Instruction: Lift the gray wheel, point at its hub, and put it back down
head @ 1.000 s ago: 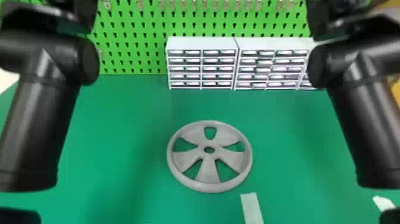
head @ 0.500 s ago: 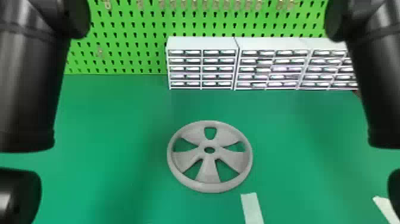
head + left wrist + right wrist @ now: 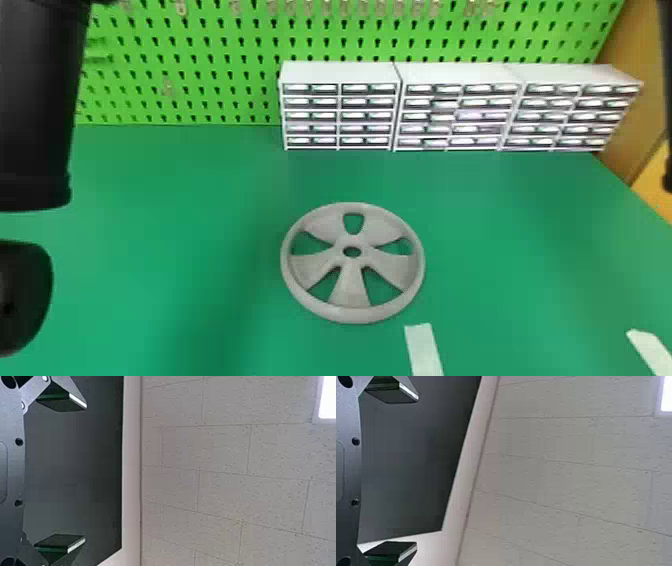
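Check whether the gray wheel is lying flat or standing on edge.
Flat: the gray wheel rests face up, its whole rim around the hub.

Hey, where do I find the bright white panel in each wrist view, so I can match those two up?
Left wrist view: the bright white panel sits in a corner, well beyond the left pincer.
Right wrist view: the bright white panel sits in a corner, well beyond the right pincer.
Shared landmark: the dark surface with a pale border.
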You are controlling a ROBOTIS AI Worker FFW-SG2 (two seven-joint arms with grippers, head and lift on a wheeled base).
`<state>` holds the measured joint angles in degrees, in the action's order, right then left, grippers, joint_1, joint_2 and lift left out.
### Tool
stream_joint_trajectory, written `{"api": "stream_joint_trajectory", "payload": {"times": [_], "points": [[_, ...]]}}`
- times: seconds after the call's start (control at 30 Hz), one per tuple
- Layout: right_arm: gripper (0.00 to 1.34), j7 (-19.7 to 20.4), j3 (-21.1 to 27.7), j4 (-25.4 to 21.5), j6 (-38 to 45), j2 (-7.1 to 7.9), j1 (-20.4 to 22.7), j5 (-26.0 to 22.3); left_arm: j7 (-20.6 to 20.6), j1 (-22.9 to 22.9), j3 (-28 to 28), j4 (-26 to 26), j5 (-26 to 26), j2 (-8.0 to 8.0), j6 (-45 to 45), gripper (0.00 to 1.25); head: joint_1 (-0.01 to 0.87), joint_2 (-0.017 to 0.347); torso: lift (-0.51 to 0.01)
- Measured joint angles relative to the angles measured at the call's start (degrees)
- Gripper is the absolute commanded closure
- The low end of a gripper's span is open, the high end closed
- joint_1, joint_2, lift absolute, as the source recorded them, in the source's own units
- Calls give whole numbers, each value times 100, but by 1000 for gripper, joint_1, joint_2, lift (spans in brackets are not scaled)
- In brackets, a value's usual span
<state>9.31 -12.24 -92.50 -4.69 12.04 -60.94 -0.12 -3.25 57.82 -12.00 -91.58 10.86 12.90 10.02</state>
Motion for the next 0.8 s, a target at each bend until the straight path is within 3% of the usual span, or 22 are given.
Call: {"api": "stream_joint_trajectory", "payload": {"times": [0.4,0.8], "points": [[13,13,154,-329,175,166,-161,72,-81,232,48,-171,-61,132,-2,110,692,48,-88],[13,66,193,-453,201,202,-145,74,-109,205,23,-289,-62,185,-53,91,692,48,-88]]}}
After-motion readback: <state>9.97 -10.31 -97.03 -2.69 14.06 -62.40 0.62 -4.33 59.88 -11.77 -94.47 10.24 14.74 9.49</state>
